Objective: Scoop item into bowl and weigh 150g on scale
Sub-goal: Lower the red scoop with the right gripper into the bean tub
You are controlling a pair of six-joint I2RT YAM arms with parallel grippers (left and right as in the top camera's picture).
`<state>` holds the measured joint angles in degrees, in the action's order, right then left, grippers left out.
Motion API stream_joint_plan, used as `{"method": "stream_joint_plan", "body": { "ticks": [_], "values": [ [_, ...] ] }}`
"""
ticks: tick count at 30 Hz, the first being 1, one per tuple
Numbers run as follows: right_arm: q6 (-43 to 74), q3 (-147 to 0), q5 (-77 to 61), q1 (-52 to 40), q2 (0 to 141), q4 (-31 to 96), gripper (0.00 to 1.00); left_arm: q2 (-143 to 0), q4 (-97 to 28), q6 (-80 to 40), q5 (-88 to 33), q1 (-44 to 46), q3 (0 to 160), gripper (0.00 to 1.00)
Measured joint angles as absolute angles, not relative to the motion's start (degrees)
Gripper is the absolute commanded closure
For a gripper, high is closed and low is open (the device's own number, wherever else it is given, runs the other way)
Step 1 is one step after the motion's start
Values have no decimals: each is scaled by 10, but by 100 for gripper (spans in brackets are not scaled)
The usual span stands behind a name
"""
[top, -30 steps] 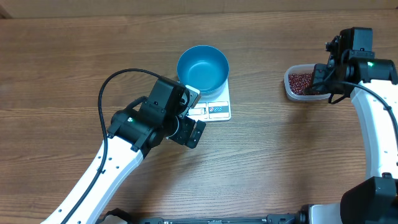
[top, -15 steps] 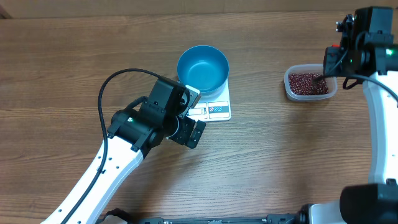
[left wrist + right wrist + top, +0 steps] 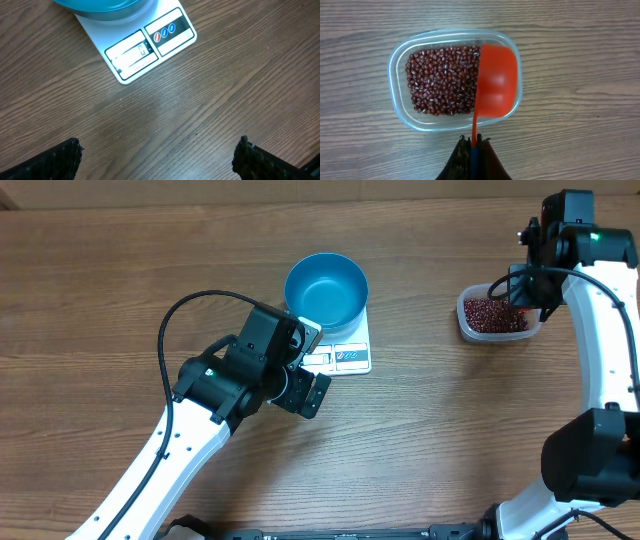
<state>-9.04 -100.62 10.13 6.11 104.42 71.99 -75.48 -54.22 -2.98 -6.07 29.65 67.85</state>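
Lying heaped in a clear tub (image 3: 395, 70), the beans (image 3: 440, 82) are being kept well apart from the blue bowl (image 3: 326, 288), at about three o'clock from it in the overhead view. The bowl is being carried by the white scale (image 3: 350, 355), whose display panel is showing at the bowl's six o'clock edge. No beans are being seen inside the bowl, so the weighing is being judged as barely begun.

A red scoop (image 3: 495, 85) is being held by its thin handle in the right fingers (image 3: 472, 155), which are being pressed closed on it. Its cup is being hung over the tub's three o'clock end, and no beans are showing on its visible face. The left fingers (image 3: 55, 160) are being held wide apart, gripping nothing, over bare worktop (image 3: 200, 100) at the scale's seven o'clock.

The beans are being judged light, hard, glossy and free-rolling. They are likely to spill from a tilted cup, so the scoop is best being carried level. The bowl is looking rigid and smooth, and its rim is being judged the place to take hold.
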Motion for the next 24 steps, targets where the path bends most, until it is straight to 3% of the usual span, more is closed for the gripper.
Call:
{"method": "stream_joint_plan", "body": {
  "ticks": [24],
  "values": [
    [-97, -979, 116, 59, 1077, 685, 96, -755, -542, -30, -61, 296, 679, 0]
  ]
}}
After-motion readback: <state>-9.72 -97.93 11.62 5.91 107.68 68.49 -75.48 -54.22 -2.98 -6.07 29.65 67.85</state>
